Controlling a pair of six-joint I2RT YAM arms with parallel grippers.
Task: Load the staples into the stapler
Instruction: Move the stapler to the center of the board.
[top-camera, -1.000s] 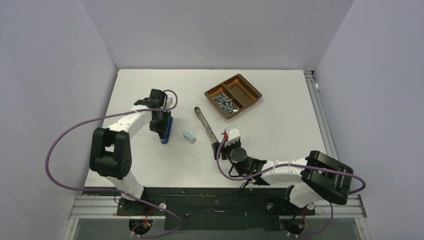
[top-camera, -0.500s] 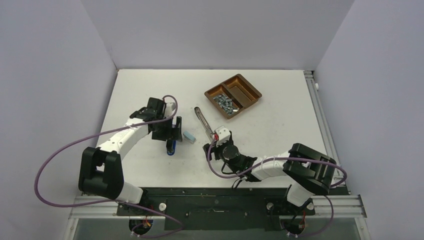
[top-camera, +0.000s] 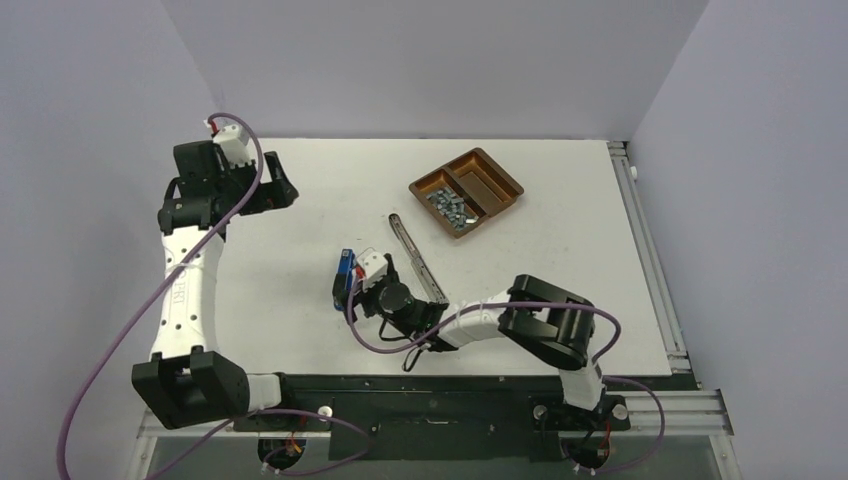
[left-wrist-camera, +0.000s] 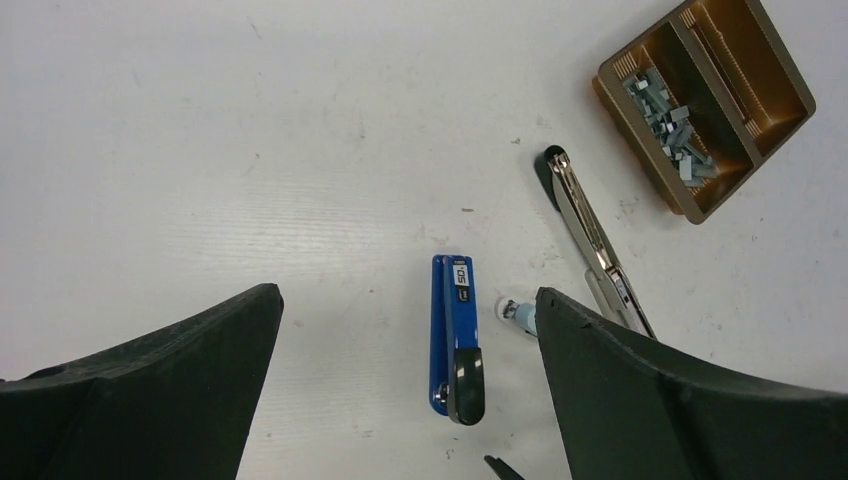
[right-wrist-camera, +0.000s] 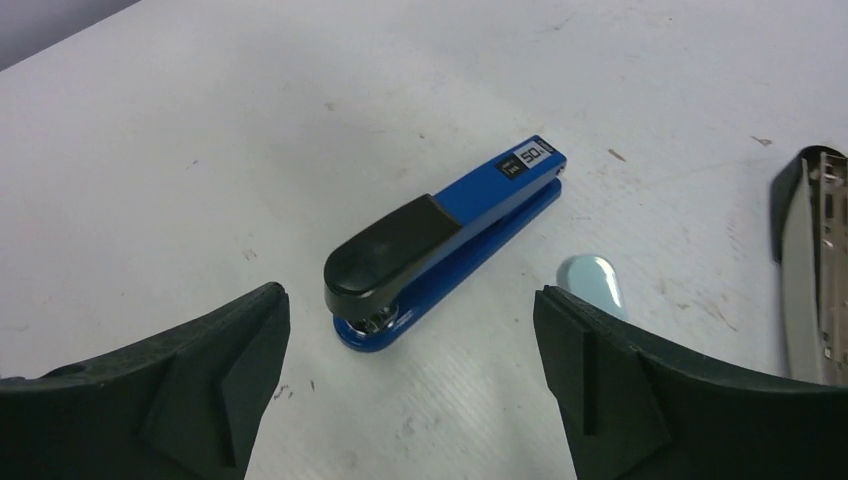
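Right wrist: blue stapler (right-wrist-camera: 440, 255) on table (right-wrist-camera: 200, 150), right pincer (right-wrist-camera: 408, 300) spread.

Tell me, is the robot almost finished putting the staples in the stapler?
Not nearly. Done: nothing loaded that I can see; the staples lie in the brown tray. In hand: nothing; the left gripper and right gripper are both open and empty, the right one hovering by the closed blue stapler on the table. Left: open the stapler, pick up a staple strip, slide it in, close it.
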